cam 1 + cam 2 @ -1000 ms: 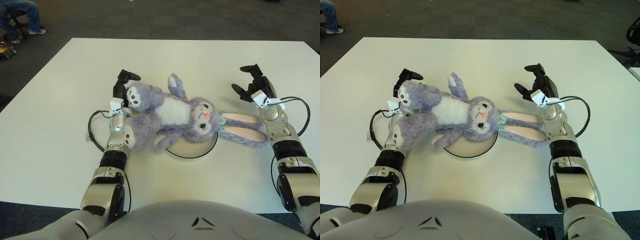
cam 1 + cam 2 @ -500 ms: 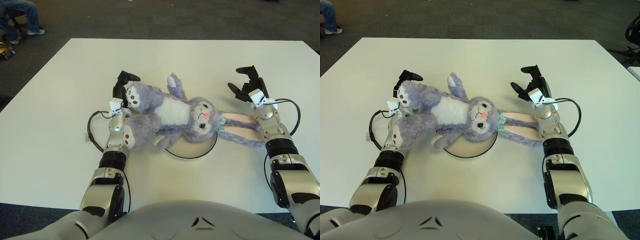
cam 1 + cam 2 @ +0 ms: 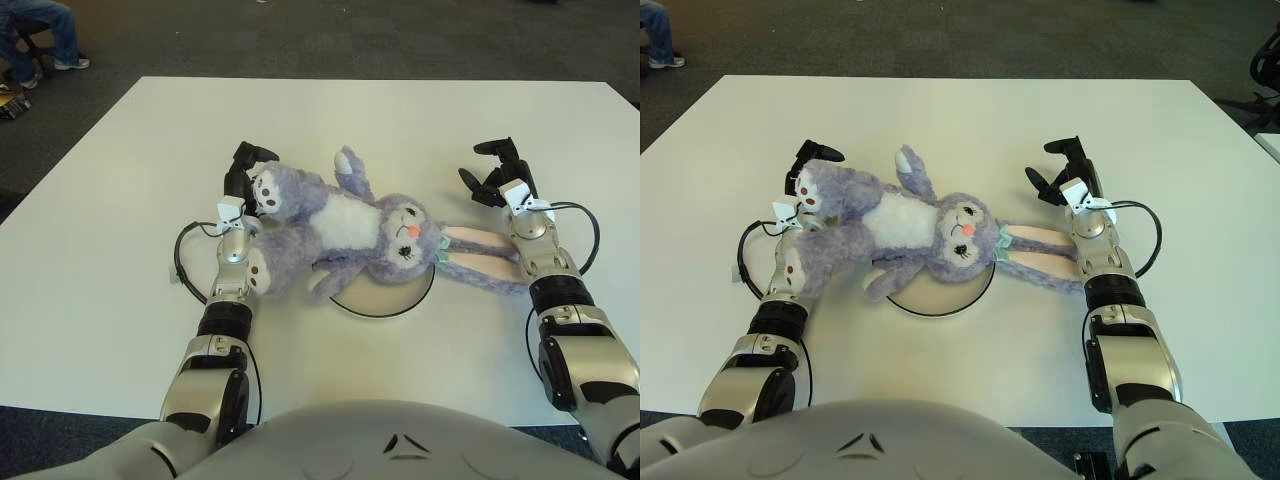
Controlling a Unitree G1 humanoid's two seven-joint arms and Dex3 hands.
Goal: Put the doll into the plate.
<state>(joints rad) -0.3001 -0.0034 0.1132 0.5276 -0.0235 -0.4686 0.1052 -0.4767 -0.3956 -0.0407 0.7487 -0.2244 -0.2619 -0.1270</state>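
Observation:
A purple plush bunny doll (image 3: 345,225) lies on its back across the white table. Its head and one arm rest over a round plate (image 3: 385,295); its body and feet stretch left off the plate, and its long ears (image 3: 485,255) stretch right. My left hand (image 3: 243,175) sits at the doll's feet, touching them, with fingers nearly closed. My right hand (image 3: 497,170) is open above the table just behind the ears, holding nothing.
The white table (image 3: 120,200) has a black cable (image 3: 185,255) looping by my left wrist and another (image 3: 585,225) by my right. A person's legs (image 3: 45,30) show at the far left beyond the table.
My right hand has moved left and slightly nearer the doll's ears, staying open. The left hand and the doll have barely moved.

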